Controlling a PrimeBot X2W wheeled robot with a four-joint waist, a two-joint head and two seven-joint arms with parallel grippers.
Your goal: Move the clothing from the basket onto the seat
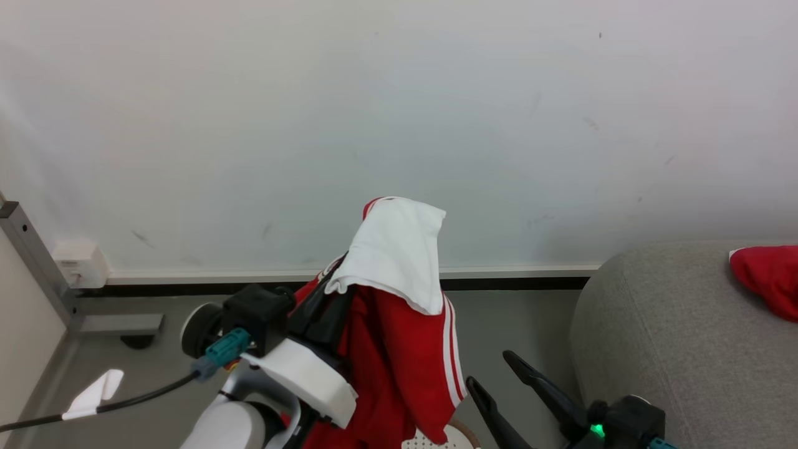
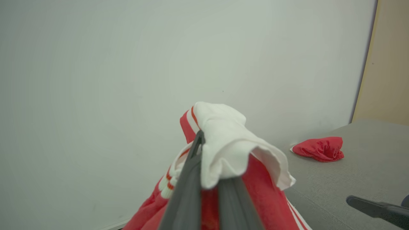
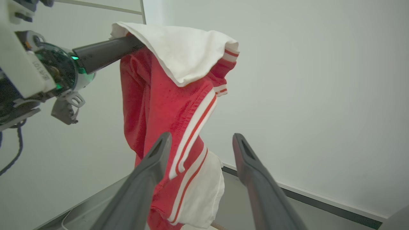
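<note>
The striped red garment (image 1: 399, 349) with its white panel hangs from my raised left gripper (image 1: 330, 284), which is shut on it; the cloth drapes over the fingertips. In the left wrist view the dark fingers (image 2: 188, 185) pinch the fabric (image 2: 223, 143). My right gripper (image 1: 489, 369) stands open, low and to the right of the hanging garment (image 3: 153, 102), not touching it. A sliver of the perforated basket (image 1: 436, 441) shows under the garment. The plain red garment (image 1: 770, 277) lies on the grey seat (image 1: 654, 324) at the right.
A white wall with a dark baseboard runs behind. At the left stand a grey metal post (image 1: 37, 268) and a white wall box (image 1: 80, 262). A black cable with a white tag (image 1: 93, 393) crosses the grey floor.
</note>
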